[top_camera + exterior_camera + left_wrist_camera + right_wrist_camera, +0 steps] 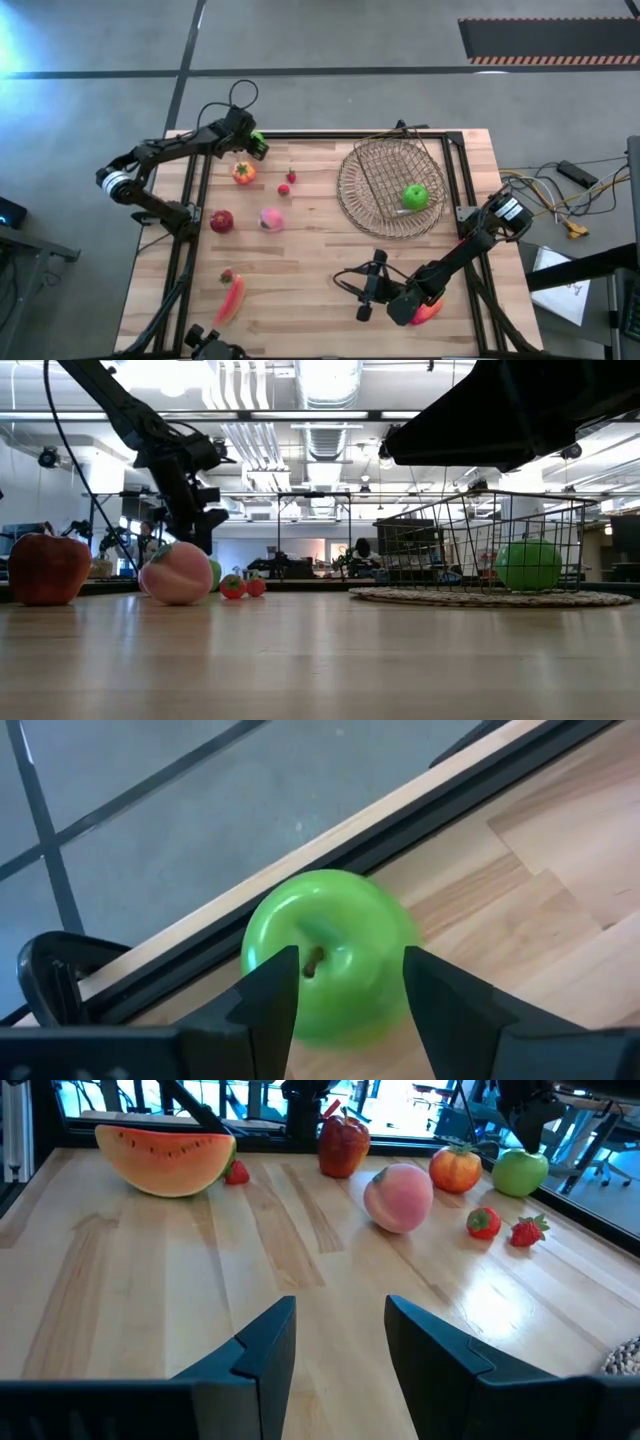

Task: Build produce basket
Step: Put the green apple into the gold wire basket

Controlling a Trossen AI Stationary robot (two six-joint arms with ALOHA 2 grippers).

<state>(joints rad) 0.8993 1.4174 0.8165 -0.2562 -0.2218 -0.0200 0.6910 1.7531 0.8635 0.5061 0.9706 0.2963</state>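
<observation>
Left gripper [340, 995] sits at the table's far-left corner, fingers above a green apple [325, 955] that I see right by the black edge rail; it is still beyond the fingertips, not between them. From the high view that apple [257, 141] shows as a green spot at the gripper tip [252, 143]. Right gripper [340, 1340] is low over the near-right part of the table [310, 300], fingers part open with bare wood between them, holding nothing. In the high view it [366, 289] points left, with something red-orange right under the arm's wrist that I can't identify. Basket [392, 186] is at far right of the table, round tan openwork dish, with a second green apple [414, 196] inside a wire-grid frame standing on it; the low view shows that apple [528, 564] behind the wire grid. Loose produce on the left half: tomato [243, 172] just near the left gripper, two small strawberries [287, 182] mid-table, dark red fruit [221, 220] and pink peach [271, 219] side by side, apart. Near the front-left edge lies an orange-red slice [231, 298] with a small strawberry [227, 275] just beside it; the right wrist view shows it as a melon-like wedge [165, 1160].
</observation>
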